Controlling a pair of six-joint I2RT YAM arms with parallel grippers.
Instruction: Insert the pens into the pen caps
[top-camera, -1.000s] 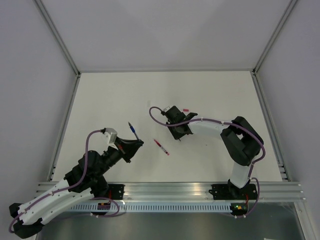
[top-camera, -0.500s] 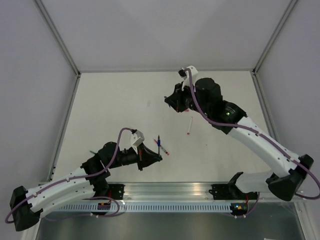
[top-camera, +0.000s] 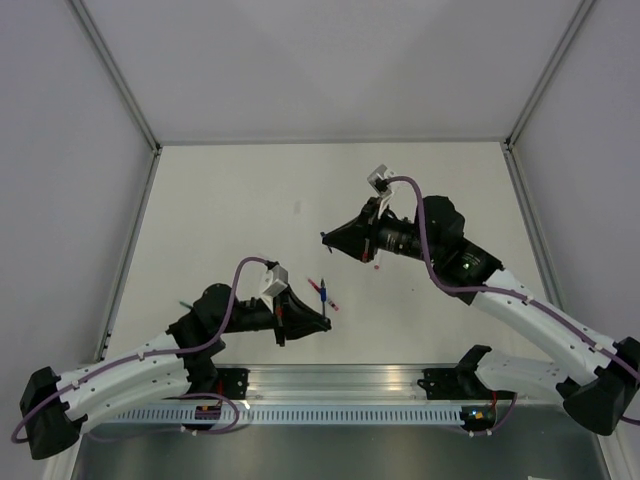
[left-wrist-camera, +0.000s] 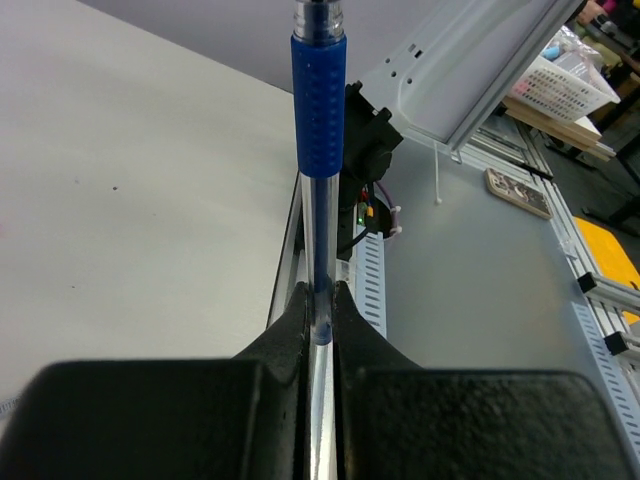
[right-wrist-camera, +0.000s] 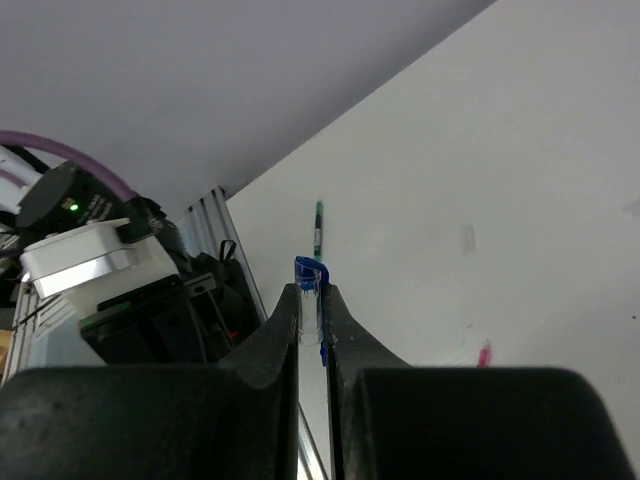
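My left gripper (top-camera: 327, 322) is shut on a dark blue pen (top-camera: 322, 292), which sticks up out of the fingers. In the left wrist view the pen (left-wrist-camera: 318, 150) stands straight up between the shut fingers of that gripper (left-wrist-camera: 320, 310), blue grip uppermost. My right gripper (top-camera: 324, 238) is raised over the table's middle, apart from the pen. It is shut on a small clear and blue pen cap (right-wrist-camera: 311, 283), whose end pokes past the fingertips of the gripper (right-wrist-camera: 312, 300).
A red pen (top-camera: 330, 300) lies on the table right beside the blue pen. A green pen (right-wrist-camera: 318, 225) lies near the left edge, also in the top view (top-camera: 185, 303). A small pink piece (right-wrist-camera: 484, 352) lies on the table. A whitish pen's red end (top-camera: 376, 266) shows under the right arm.
My right gripper has come up high off the table. My left gripper has shifted slightly right with the blue pen.
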